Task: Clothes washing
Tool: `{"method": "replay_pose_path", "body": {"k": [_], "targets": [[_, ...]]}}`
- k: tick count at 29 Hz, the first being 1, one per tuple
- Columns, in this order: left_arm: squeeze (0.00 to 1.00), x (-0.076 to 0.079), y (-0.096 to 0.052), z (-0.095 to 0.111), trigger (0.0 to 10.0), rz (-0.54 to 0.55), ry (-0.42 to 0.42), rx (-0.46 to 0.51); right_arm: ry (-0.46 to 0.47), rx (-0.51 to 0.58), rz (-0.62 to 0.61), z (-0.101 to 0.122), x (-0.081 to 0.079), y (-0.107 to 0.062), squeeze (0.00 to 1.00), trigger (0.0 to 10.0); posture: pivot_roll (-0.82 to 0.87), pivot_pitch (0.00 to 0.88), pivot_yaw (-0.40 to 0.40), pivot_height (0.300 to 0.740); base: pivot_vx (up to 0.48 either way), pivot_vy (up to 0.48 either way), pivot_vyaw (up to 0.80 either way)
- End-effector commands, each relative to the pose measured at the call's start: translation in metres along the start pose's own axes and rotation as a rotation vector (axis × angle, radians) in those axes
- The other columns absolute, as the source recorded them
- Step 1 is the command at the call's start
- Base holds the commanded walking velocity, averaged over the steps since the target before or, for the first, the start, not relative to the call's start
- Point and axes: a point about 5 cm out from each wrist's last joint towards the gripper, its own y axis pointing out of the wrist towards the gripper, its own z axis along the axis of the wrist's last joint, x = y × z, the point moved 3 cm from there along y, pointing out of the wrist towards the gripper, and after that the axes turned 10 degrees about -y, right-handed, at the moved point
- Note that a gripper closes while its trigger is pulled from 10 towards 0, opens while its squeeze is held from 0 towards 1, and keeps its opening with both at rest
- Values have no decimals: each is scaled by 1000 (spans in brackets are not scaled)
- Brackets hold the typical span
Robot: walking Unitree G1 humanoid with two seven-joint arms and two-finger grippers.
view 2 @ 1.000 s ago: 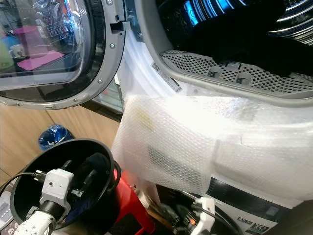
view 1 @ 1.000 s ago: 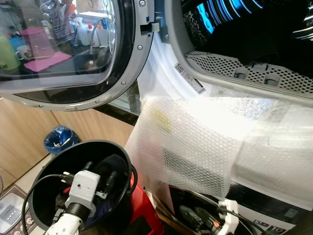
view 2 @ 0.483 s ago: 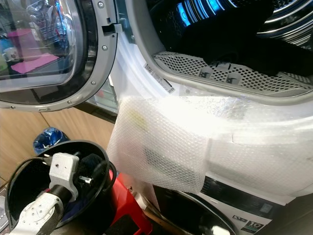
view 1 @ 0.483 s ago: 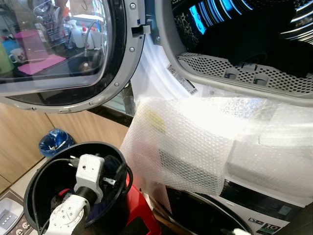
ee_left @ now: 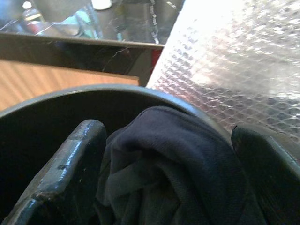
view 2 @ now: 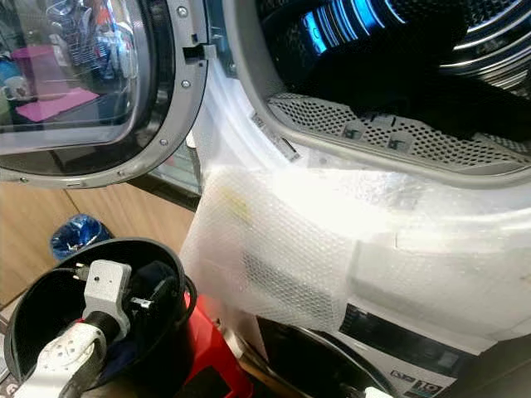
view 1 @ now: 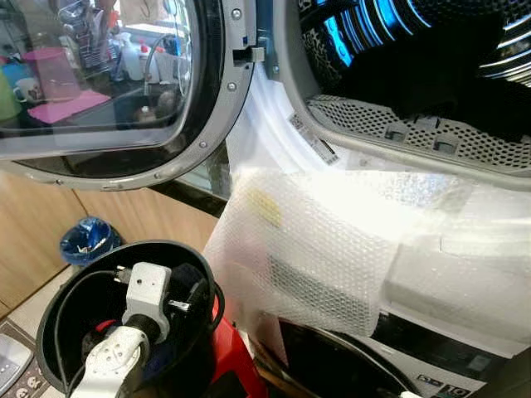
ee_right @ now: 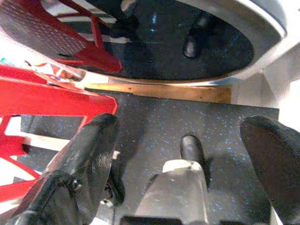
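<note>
A black bucket (view 1: 108,249) stands low on my left, in front of the washer. My left gripper (view 1: 184,292) reaches down into it. A dark navy garment (ee_left: 178,159) lies bunched in the bucket between the left gripper's (ee_left: 173,178) two fingers, which stand wide apart and open. The washer's drum (view 1: 431,75) gapes open above, with dark clothes (view 2: 398,75) inside. Its round glass door (view 1: 99,83) is swung out to the left. My right gripper (ee_right: 183,131) hangs low and open over the dark speckled floor (ee_right: 154,117).
Bubble wrap (view 1: 332,240) drapes over the washer's front below the drum. A red stool (view 1: 228,365) stands between the bucket and the machine. A blue bag (view 1: 83,239) lies by the wooden cabinet (view 1: 33,240). A lower round door (ee_right: 178,42) sits under the wrap.
The head camera has swung a little. My left wrist sank a little and turned over the bucket, then held there. The right wrist has sunk out of the bottom edge of the eye views.
</note>
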Motion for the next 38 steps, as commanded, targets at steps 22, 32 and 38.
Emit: {"method": "replay_pose_path", "body": {"k": [22, 32, 38], "targets": [[0, -9, 18, -33, 10000, 158, 41, -97, -23, 1, -61, -1, 14, -2, 0, 10000, -16, 91, -16, 740, 0, 0, 0], [0, -17, 11, -62, 3882, 309, -76, -251, -64, 3, -64, 0, 14, -1, 0, 10000, -17, 99, -25, 740, 0, 0, 0], [0, -34, 7, -61, 10000, 434, -163, -293, -72, 1, -62, -1, 12, -1, 0, 10000, -13, 101, -24, 740, 0, 0, 0]]}}
